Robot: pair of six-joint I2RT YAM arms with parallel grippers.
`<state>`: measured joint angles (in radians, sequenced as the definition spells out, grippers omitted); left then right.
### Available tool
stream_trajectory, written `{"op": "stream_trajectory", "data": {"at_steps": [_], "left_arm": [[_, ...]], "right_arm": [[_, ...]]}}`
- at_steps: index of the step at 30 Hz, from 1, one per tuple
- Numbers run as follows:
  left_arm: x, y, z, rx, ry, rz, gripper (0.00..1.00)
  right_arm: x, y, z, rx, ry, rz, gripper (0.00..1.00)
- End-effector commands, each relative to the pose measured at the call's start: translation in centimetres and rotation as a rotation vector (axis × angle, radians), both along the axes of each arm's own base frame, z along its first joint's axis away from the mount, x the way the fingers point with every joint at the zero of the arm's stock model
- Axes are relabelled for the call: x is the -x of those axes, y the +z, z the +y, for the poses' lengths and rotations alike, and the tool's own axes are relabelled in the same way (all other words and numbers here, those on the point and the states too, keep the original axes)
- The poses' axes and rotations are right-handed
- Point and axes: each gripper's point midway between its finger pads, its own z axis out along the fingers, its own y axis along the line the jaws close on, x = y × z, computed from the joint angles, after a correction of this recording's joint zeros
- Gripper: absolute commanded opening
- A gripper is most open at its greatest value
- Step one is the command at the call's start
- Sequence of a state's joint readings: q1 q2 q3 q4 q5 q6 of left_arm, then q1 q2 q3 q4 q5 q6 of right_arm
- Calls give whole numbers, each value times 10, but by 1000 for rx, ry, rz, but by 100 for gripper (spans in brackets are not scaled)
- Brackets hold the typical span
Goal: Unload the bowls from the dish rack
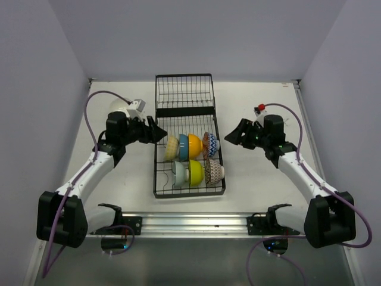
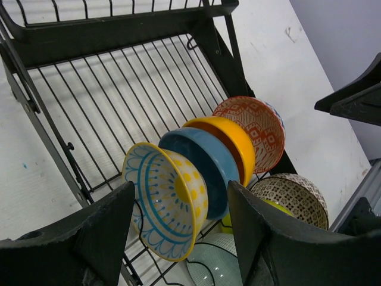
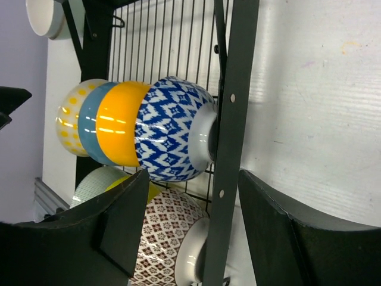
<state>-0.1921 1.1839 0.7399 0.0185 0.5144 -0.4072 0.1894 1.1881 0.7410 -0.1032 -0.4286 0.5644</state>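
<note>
The dish rack [image 1: 184, 111] lies lengthwise in the middle of the tabletop [image 1: 262, 190], its far section bare wire. Seven bowls stand on edge in the near section, in two rows. The far row runs, from the left, cream bowl with yellow dots [image 1: 171, 148], blue bowl [image 1: 183, 146], orange bowl [image 1: 194, 146] and blue-zigzag bowl [image 1: 209, 144], nested close together. The near row holds the mint bowl [image 1: 179, 174], yellow-green bowl [image 1: 196, 172] and brown-patterned bowl [image 1: 214, 171]. A white bowl [image 1: 119, 105] sits on the tabletop outside the rack, beyond the left arm's wrist.

The left claw [image 1: 159, 132] hangs at the rack's left rail, jaws wide apart and empty. In its wrist view the cream bowl's rim shows just ahead of the gap between the fingers [image 2: 101, 238], not touched.

The right claw [image 1: 229, 136] hangs just outside the right rail, level with the far row, also spread and gripping nothing. In its wrist view the rail and the blue-zigzag bowl's white foot lie just past the fingers [image 3: 280, 232] (the brown-patterned bowl sits lower, beside the left one).
</note>
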Motion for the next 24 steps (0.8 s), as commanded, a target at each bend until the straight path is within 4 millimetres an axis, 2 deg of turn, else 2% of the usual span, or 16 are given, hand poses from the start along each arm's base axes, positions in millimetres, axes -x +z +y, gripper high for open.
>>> {"op": "stream_trajectory", "data": {"at_steps": [1, 2, 4, 9, 11, 15, 18, 20, 22, 24], "left_arm": [[2, 0, -9, -51, -34, -31, 67], [1, -1, -10, -61, -33, -37, 67], [7, -14, -8, -90, -28, 14, 67], [14, -25, -16, -90, -54, 40, 65], [15, -38, -16, -140, -28, 81, 64], [20, -47, -26, -131, -55, 111, 61], [20, -51, -32, -127, -67, 127, 55], [20, -54, -36, -127, -74, 137, 47], [20, -55, -38, -128, -70, 142, 34], [20, -55, -38, -123, -64, 148, 28]], "right_arm": [[3, 1, -7, 40, -7, -29, 66], [3, 0, -7, 45, -8, -30, 66], [4, -3, -8, 54, -6, -23, 66], [5, -9, -10, 66, -5, -13, 67], [5, -9, -10, 67, -6, -12, 67], [7, -13, -11, 72, -7, -6, 67], [7, -14, -12, 77, -11, -7, 67], [7, -16, -13, 79, -15, -2, 67], [7, -16, -13, 81, -12, -1, 67], [7, -16, -13, 81, -12, -2, 67]]}}
